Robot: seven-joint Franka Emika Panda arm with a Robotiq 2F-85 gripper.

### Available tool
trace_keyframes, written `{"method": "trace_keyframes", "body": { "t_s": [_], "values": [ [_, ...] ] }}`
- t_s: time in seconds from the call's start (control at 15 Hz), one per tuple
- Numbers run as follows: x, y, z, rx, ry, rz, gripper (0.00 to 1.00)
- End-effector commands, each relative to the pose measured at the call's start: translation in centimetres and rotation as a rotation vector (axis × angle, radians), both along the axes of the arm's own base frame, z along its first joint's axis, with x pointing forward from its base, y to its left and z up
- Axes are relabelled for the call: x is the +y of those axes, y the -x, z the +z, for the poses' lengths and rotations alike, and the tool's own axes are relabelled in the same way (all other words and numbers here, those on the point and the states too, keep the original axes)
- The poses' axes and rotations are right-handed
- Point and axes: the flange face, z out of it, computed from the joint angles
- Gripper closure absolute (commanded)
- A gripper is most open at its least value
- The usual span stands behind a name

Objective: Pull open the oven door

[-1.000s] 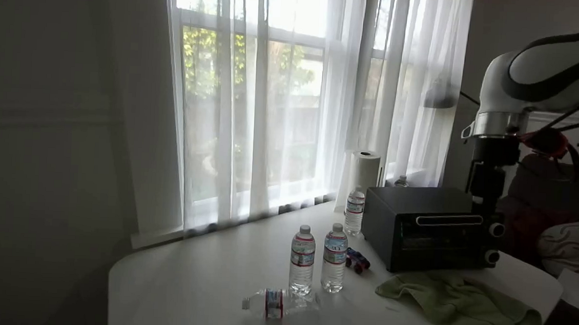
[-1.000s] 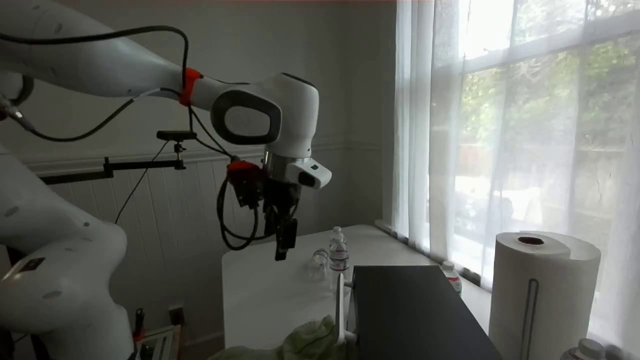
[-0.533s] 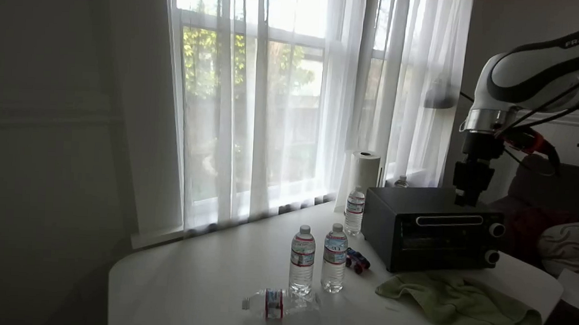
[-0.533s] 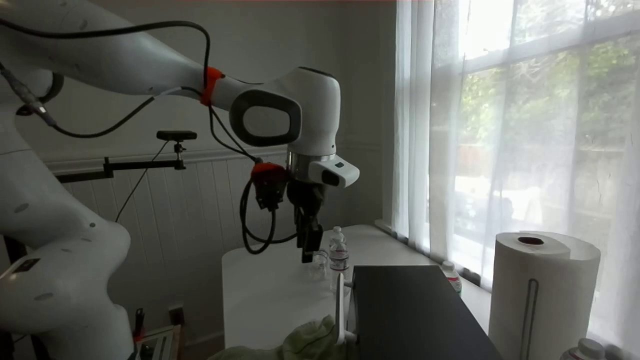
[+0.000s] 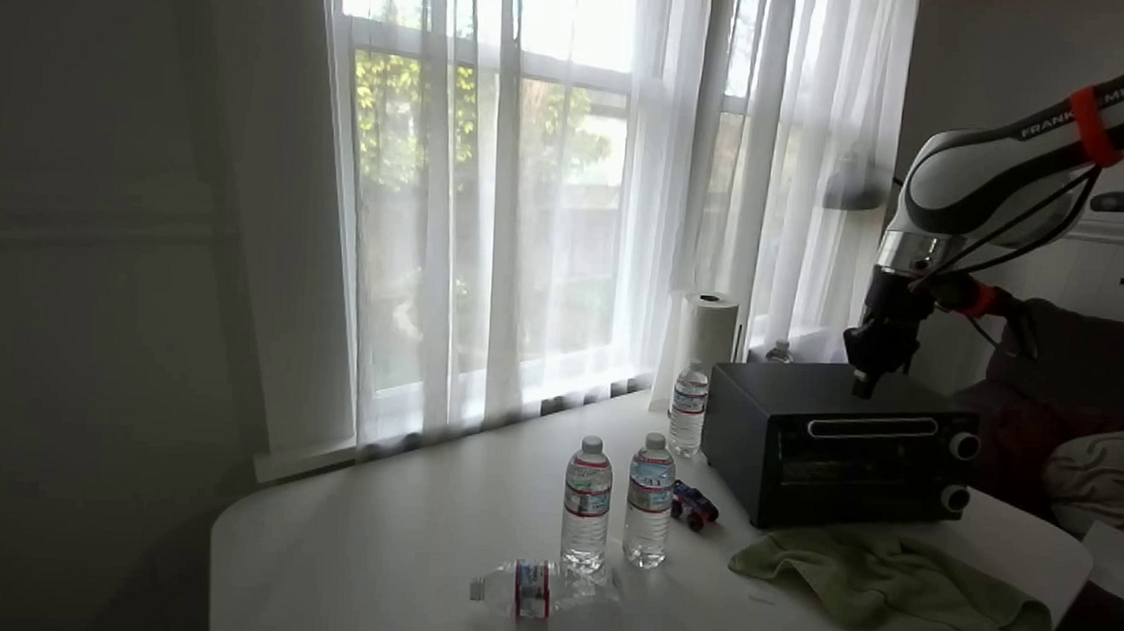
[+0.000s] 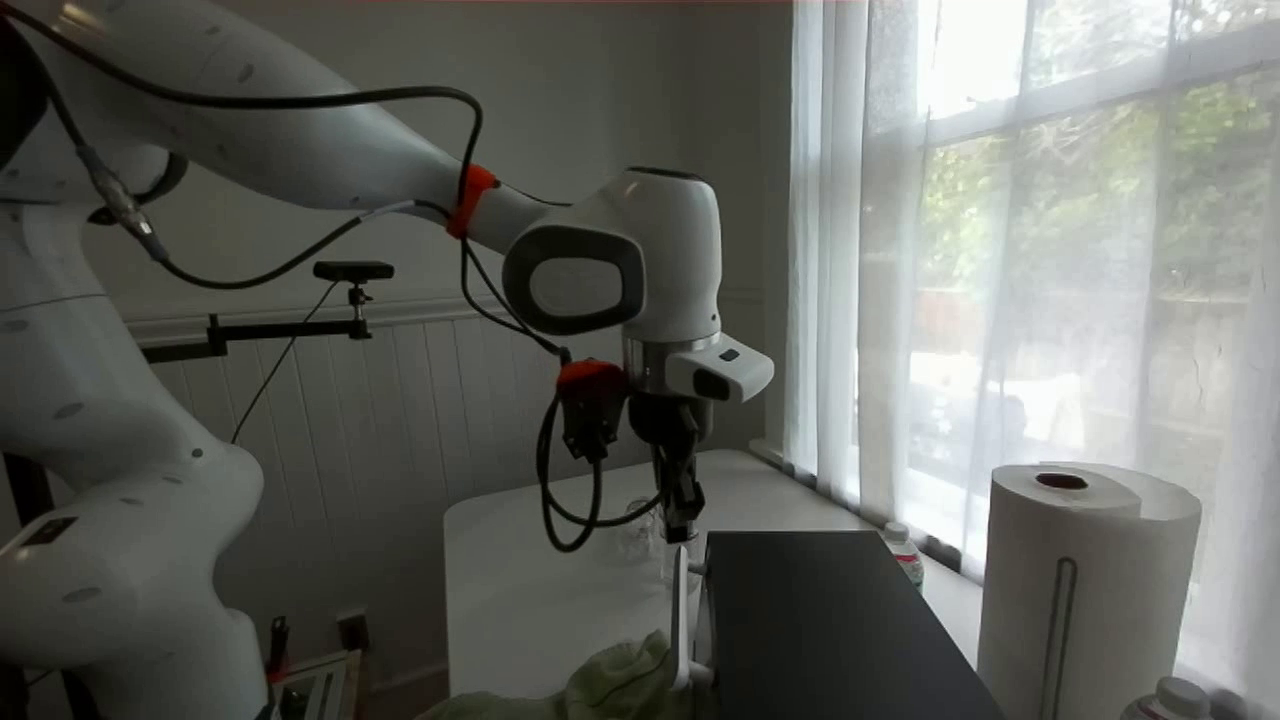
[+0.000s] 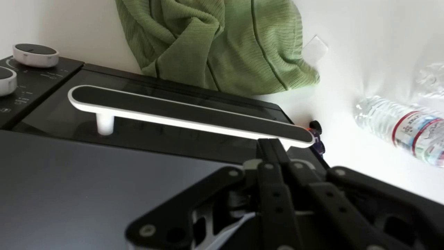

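Oven door (image 5: 849,472) stands closed, lower right in an exterior view. Its handle (image 7: 187,114) slants in the wrist view from upper left to right of centre, its right end near the gripper (image 7: 272,140), jaws meeting, nothing held; contact undetermined.

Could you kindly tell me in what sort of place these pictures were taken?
Most likely a room in a home, though which room I cannot tell. The window with sheer curtains, the toaster oven and the roll of paper towels suggest it.
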Motion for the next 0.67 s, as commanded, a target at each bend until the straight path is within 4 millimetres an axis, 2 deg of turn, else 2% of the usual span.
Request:
{"method": "trace_keyframes", "body": {
  "t_s": [0.0, 0.6],
  "values": [
    [-1.1, -1.1, -1.1, 0.010, 0.032, -0.047, 1.00],
    [-1.6, -1.8, -3.5, 0.076, 0.078, -0.069, 1.00]
  ]
}}
